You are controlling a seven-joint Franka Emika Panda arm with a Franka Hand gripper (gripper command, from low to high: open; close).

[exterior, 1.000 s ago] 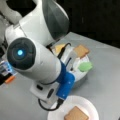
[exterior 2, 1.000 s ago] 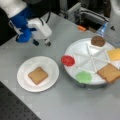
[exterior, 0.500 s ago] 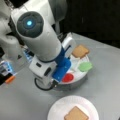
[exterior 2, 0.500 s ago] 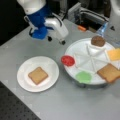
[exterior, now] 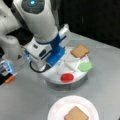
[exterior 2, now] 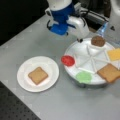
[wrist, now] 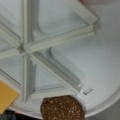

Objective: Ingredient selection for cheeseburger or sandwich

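- So far, one toast square [exterior 2: 38, 75] lay flat near the middle of the white paper plate [exterior 2: 23, 82] at a front view's bottom left; in a front view the same toast [exterior: 76, 115] sat on the plate [exterior: 56, 110] at the bottom edge.
- The second toast square [exterior 2: 109, 72] rested in a section of the white divided tray [exterior 2: 75, 72], at that tray's lower right in a front view, and at the tray's top in a front view [exterior: 79, 51].
- The dark round patty [exterior 2: 98, 41] sat in a section at the tray's top in a front view; the wrist view showed it [wrist: 62, 108] at the bottom, just outside a divider rib.
- The yellow cheese square [exterior 2: 114, 54] lay in the section to the right of the patty, and showed at the wrist view's lower left [wrist: 6, 96].
- The green lettuce piece [exterior 2: 83, 76] and the red disc [exterior 2: 67, 60] sat on the tray's near rim, beside each other.
- The gripper [exterior 2: 80, 40] hung over the tray's upper left edge, just left of the patty and not touching it in a front view; its jaws were wide apart.
- The arm [exterior: 37, 22] covered the tray's left half in a front view.
- Everything stood on a grey table [exterior 2: 30, 40].
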